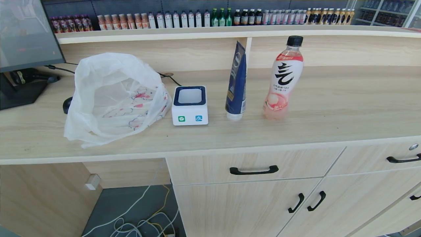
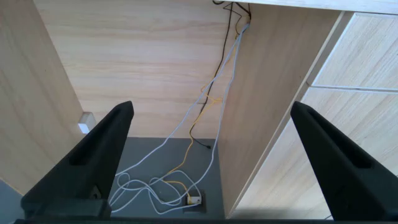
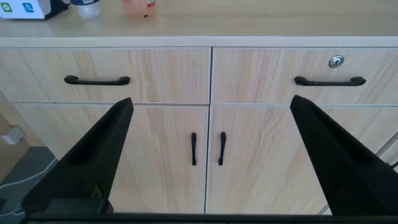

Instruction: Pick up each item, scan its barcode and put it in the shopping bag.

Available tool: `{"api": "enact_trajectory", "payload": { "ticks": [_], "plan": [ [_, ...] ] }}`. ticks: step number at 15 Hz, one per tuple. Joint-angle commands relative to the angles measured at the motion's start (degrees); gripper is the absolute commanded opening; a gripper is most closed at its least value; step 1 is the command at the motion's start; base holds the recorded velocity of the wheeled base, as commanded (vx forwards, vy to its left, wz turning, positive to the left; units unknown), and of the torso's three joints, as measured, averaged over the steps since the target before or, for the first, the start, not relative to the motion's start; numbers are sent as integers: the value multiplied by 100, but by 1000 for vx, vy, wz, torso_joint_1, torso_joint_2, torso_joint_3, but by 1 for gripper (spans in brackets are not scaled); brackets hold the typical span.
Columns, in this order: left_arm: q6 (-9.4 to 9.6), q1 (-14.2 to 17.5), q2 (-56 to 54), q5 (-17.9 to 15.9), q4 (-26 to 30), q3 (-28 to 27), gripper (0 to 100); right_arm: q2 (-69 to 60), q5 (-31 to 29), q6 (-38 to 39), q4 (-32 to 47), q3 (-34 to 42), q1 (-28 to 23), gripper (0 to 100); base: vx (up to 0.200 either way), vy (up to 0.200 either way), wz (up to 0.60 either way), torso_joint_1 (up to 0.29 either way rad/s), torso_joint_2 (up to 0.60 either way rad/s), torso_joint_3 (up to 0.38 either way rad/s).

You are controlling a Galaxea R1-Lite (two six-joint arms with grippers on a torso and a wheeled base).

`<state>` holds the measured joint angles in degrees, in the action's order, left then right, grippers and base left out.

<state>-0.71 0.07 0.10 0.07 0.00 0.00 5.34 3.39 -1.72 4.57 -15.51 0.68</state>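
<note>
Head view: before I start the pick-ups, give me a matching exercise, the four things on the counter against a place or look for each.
Things:
1. shopping bag
2. scanner
3. blue tube
4. pink bottle

Descriptions:
A. upright with a black cap, farthest to the right
B. standing on its cap, between the scanner and the pink bottle
C. white and crumpled, mouth open, farthest to the left
D. white box with a dark-rimmed top, just right of the shopping bag

Pairs: 1-C, 2-D, 3-B, 4-A
</note>
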Motion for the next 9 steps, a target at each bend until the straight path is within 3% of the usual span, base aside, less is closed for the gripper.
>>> {"api": "enact_trajectory", "payload": {
  "ticks": [1,9],
  "plan": [
    [-8,1,-1,1,0,0,100,547,-5,-48,-44,-181,11,100,0,0,0,0,0,0],
    [0,1,-1,1,0,0,100,3026,74,-329,-2408,-295,389,100,0,0,0,0,0,0]
  ]
}}
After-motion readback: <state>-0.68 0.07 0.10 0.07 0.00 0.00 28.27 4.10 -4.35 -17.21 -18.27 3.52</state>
